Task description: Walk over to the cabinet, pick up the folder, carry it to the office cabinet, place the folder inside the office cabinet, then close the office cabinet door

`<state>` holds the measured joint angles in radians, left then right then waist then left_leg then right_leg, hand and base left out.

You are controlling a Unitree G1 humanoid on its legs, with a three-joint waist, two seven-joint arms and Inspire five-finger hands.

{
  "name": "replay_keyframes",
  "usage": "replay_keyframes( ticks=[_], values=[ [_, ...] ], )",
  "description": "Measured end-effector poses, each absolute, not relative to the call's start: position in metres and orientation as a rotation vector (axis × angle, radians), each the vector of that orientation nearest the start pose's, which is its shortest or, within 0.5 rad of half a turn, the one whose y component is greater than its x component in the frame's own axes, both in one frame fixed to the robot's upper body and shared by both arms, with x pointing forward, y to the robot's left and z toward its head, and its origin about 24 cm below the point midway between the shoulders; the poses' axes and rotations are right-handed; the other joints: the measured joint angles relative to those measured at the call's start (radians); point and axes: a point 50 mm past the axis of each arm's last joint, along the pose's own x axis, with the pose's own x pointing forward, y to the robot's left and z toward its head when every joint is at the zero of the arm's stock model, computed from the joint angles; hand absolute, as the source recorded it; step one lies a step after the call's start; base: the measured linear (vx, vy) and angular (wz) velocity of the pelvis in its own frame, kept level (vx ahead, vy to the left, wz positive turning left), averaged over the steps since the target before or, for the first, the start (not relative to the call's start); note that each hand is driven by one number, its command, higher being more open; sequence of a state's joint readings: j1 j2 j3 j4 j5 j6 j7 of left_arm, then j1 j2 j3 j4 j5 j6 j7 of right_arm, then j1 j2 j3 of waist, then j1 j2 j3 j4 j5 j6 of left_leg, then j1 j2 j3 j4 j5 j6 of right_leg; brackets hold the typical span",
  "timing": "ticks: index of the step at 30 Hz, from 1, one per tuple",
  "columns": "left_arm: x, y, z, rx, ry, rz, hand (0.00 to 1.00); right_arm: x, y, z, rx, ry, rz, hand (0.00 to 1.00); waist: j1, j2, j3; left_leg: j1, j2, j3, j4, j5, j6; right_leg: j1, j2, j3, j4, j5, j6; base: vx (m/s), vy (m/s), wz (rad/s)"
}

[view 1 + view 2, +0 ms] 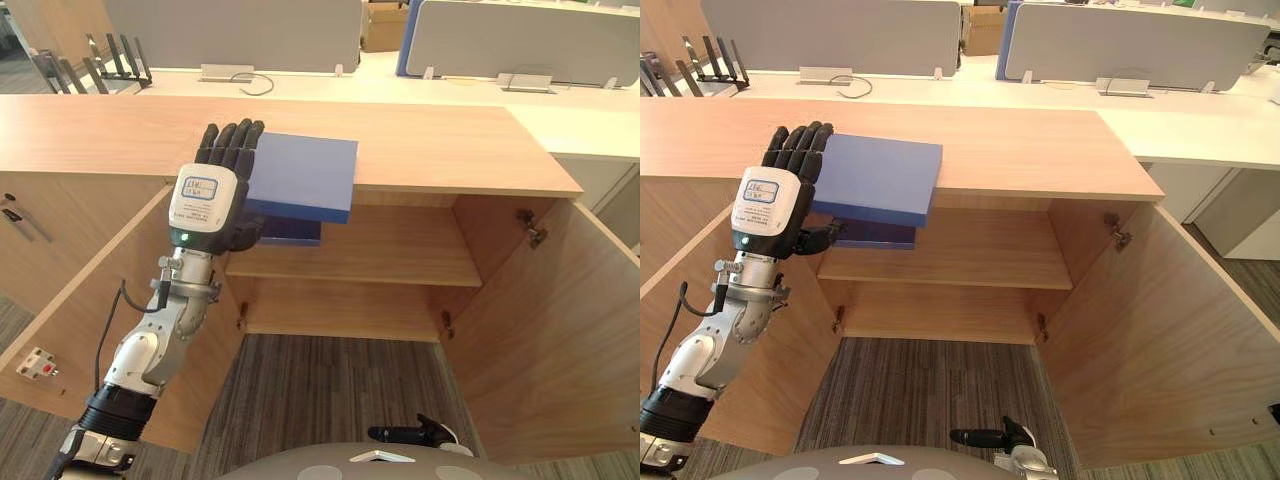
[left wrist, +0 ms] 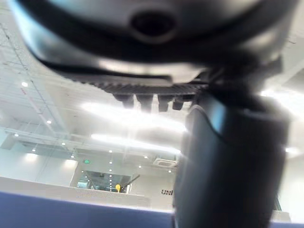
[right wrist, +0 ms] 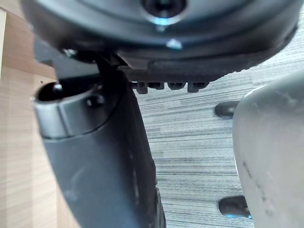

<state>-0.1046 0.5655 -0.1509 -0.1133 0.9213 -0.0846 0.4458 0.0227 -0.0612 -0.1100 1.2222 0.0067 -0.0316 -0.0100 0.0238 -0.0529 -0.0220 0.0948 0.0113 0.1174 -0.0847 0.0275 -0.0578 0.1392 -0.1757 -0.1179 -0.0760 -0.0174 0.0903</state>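
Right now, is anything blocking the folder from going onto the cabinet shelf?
Nothing visible: the doors stand open, and the shelf lies just below the folder, which the left hand holds by the cabinet top's front edge.

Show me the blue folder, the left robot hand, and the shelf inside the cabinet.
folder (image 1: 305, 178), left eye view, middle of its blue cover.
left robot hand (image 1: 207, 205), left eye view, back of the hand.
shelf (image 1: 400, 252), left eye view, bare top surface.

Grey striped carpet; white desks, grey divider screens; apparently ceiling lights.
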Motion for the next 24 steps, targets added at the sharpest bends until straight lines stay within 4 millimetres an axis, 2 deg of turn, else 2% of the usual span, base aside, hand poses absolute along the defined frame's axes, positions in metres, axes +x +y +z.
replay_keyframes(
  ticks=[6, 24],
  values=[
    [0.269, 0.191, 0.131, 1.371, -0.663, 0.209, 1.00, 0.083, -0.185, -0.171, 0.018, 1.207, -0.158, 1.00, -0.005, 0.000, 0.000, 0.002, 0.000, 0.001, 0.000, 0.000, 0.000, 0.000, 0.000, 0.002, 0.000, 0.000, 0.000, 0.00, 0.000, 0.00],
    [0.276, 0.186, 0.114, 1.389, -0.608, 0.131, 1.00, 0.084, -0.187, -0.171, 0.031, 1.203, -0.178, 1.00, -0.025, -0.001, -0.001, 0.002, 0.000, 0.017, 0.001, 0.000, 0.000, -0.012, 0.000, 0.019, -0.001, 0.010, 0.000, 0.00, -0.002, -0.03]
  ],
)
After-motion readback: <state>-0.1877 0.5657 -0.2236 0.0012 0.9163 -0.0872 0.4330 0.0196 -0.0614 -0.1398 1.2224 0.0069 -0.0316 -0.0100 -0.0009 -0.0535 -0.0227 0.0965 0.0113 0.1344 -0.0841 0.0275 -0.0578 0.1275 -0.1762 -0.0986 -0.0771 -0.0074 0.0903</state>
